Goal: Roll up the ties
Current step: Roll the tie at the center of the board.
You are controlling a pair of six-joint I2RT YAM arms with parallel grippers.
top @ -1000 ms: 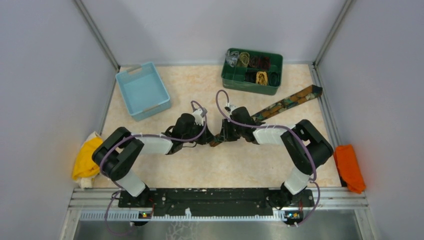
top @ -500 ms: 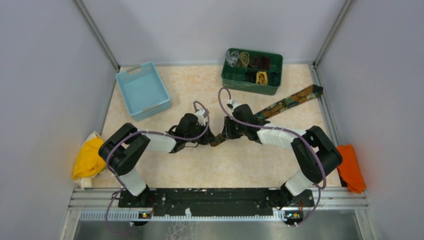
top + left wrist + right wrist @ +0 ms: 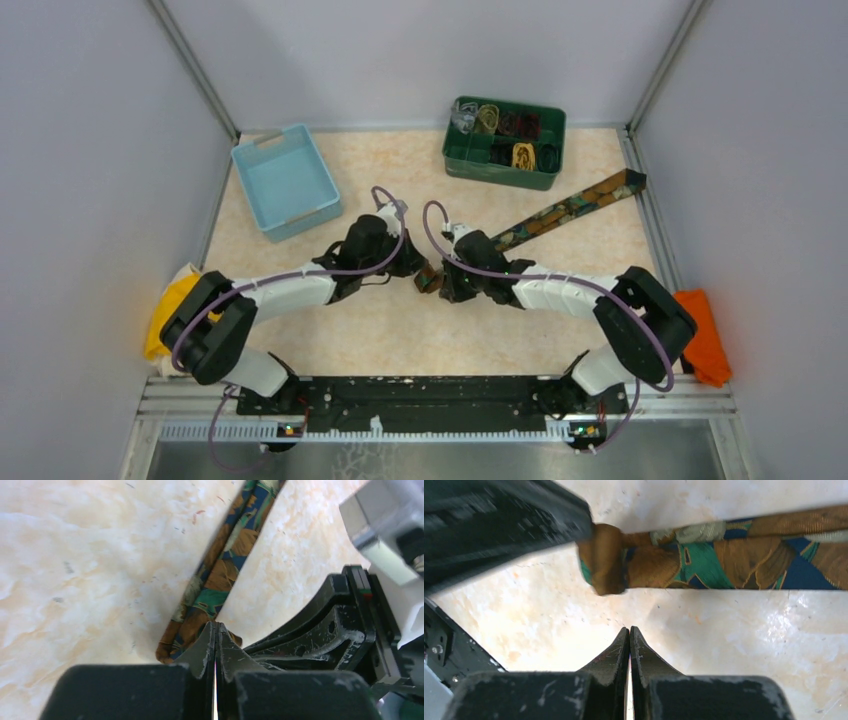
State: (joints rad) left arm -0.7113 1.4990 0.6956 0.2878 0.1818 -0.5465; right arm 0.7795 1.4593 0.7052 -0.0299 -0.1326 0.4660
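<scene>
A dark brown tie with gold-orange and teal pattern (image 3: 570, 207) lies diagonally on the table, its near end folded into a small lump (image 3: 430, 278). My left gripper (image 3: 413, 268) is shut on that folded end (image 3: 172, 647). My right gripper (image 3: 446, 288) is shut and empty, a little in front of the tie (image 3: 724, 555), not touching it. The folded end (image 3: 606, 562) shows in the right wrist view beside the left gripper's dark body (image 3: 499, 520). The right gripper's body (image 3: 330, 625) shows in the left wrist view.
A green bin (image 3: 455, 160) at the back holds several rolled ties, among them a yellow one (image 3: 523, 155) and a beige one (image 3: 487, 118). A light blue bin (image 3: 287, 180) stands at the back left. A yellow cloth (image 3: 175, 315) and an orange cloth (image 3: 698, 335) lie at the sides.
The left gripper has risen a little over the table. The right gripper has slid nearer along the tie's end, which now sits folded between the two grippers.
</scene>
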